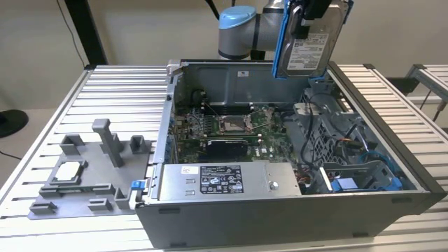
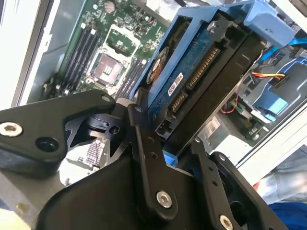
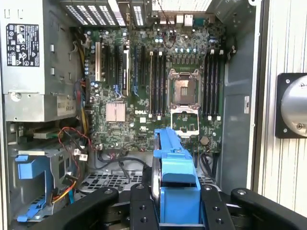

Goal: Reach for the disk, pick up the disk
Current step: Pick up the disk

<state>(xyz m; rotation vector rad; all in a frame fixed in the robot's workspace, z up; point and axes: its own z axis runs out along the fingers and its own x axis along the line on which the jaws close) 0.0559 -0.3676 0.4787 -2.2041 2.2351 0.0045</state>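
Observation:
The disk point(image 1: 312, 46) hangs upright high above the back right corner of the open computer case point(image 1: 280, 220), its white label facing the camera and blue rails along its edges. My gripper point(image 1: 306, 14) is shut on its upper end. In the second wrist view the disk point(image 2: 201, 72) shows its blue circuit side and connectors, clamped between the black fingers point(image 2: 144, 143). In the first wrist view the disk's blue rail point(image 3: 175, 177) stands edge-on between the two fingers point(image 3: 141, 206), well above the motherboard point(image 3: 144, 72).
The case lies open on a slatted metal table point(image 1: 119, 89), with a power supply point(image 1: 224, 179) at the front and an empty blue bracket point(image 1: 350, 184) in the drive bay at the right. A grey fixture point(image 1: 84, 173) holding a small square silver chip point(image 1: 68, 170) sits on the exterior view's left.

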